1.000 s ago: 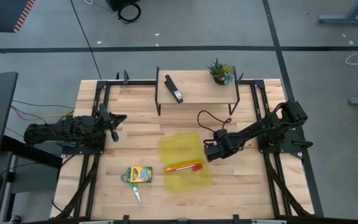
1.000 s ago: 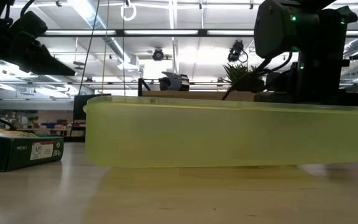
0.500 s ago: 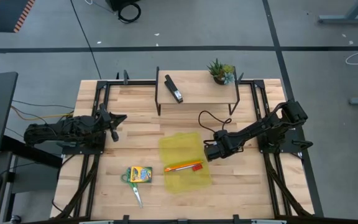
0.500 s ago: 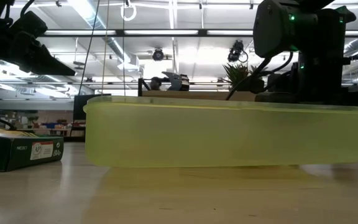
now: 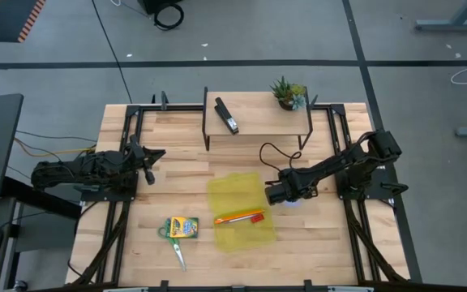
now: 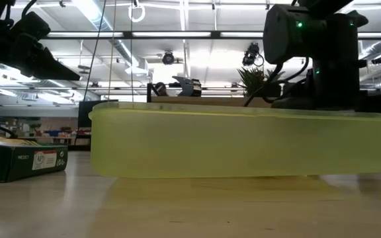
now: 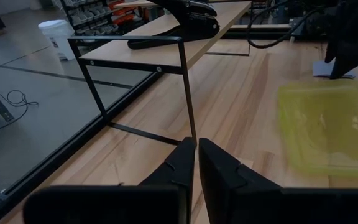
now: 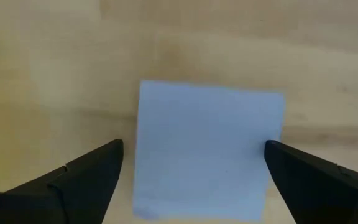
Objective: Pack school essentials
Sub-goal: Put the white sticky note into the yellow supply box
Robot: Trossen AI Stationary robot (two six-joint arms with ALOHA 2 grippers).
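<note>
The notepad (image 8: 209, 151) lies flat on the counter (image 5: 177, 174) just right of the yellow tray (image 5: 237, 209), directly under the right gripper (image 8: 191, 180), whose jaws are spread wide either side of it. Thin, light and bendy, it's probably best pinched across opposite edges. The left gripper (image 7: 196, 163) waits left of the tray, jaws pressed together

bright overhead strip lights | soft shadows | right wrist view blurred

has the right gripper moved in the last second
Yes, a little. In the high view the right gripper has shifted slightly, alongside the yellow tray, and now stands open over the notepad.
</note>
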